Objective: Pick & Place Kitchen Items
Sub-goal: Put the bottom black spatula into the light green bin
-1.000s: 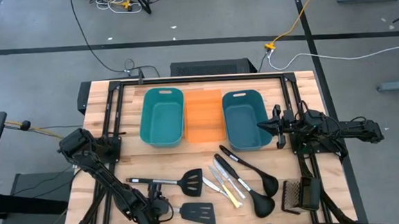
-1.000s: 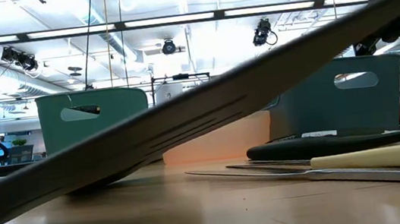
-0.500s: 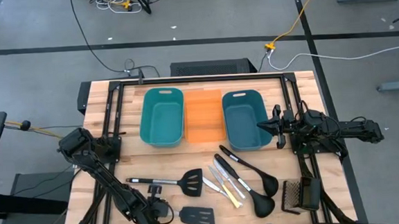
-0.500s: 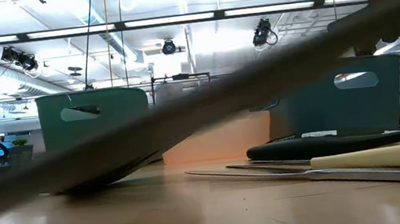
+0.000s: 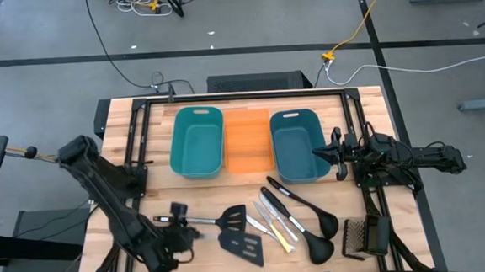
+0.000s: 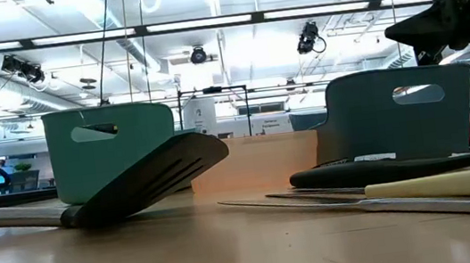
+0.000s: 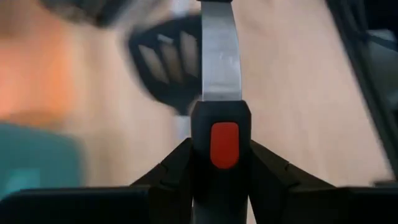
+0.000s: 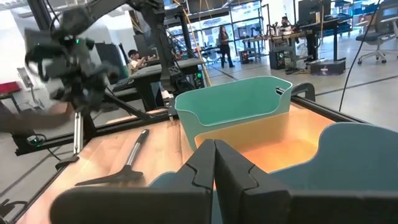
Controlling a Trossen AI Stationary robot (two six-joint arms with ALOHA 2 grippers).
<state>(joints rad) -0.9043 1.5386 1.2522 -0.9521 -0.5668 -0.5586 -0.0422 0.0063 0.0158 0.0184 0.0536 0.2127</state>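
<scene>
My left gripper (image 5: 184, 238) is near the table's front left, shut on a black slotted spatula (image 5: 243, 247) whose blade points toward the table's right. A second spatula (image 5: 222, 220) lies just beyond it, resting on the bend of its neck with the blade (image 6: 155, 175) tipped up. Two black ladles (image 5: 309, 225) and several small knives (image 5: 273, 223) lie to the right. My right gripper (image 8: 214, 155) is shut and holds nothing, level beside the blue tub (image 5: 299, 144). My left gripper pinches the black end of the spatula's handle (image 7: 224, 118) between its two fingers (image 7: 171, 171), at the red spot (image 7: 224, 144). The fingers slant down and lie along the handle. The steel shaft (image 7: 221, 62) runs on ahead of them, and the spatula is off the table.
A teal tub (image 5: 197, 140), an orange tub (image 5: 248, 140) and the blue tub stand in a row at the far middle. A black slatted object (image 5: 362, 237) sits at the near right corner. Bare wood lies between the tubs and the utensils. People stand in the room beyond.
My left gripper has risen and drawn a little toward the table's far edge with the spatula. The spatula, which lay slanting across the low view, has been lifted out of that view; its blade has swung toward the second spatula.
</scene>
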